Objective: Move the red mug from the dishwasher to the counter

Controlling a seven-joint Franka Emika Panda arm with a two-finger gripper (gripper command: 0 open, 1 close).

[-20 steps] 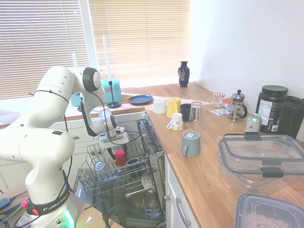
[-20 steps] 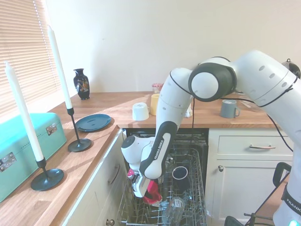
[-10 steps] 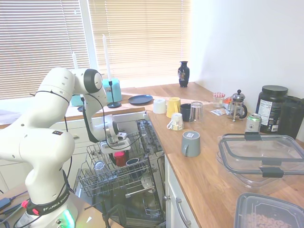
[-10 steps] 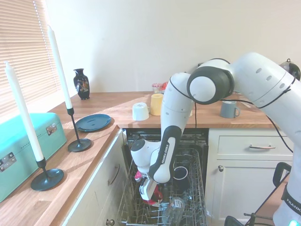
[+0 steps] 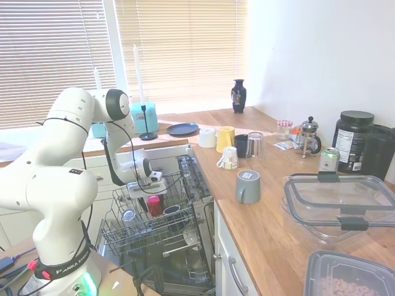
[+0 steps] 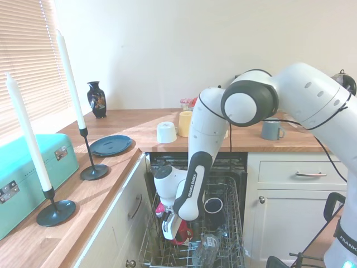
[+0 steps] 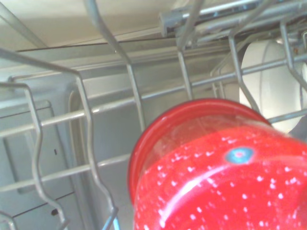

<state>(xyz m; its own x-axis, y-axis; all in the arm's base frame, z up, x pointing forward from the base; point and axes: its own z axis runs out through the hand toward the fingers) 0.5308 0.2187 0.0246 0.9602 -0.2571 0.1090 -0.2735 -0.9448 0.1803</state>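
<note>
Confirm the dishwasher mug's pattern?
Red mug, white speckles, one blue dot; wrist view.

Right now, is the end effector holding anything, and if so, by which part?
It cannot be told. The end effector is down in the dishwasher rack right at the red mug, but neither exterior view shows whether it has closed on the mug.

White arm bent downward, hand point(image 6: 172, 230) pointing down, finger state unclear
</note>
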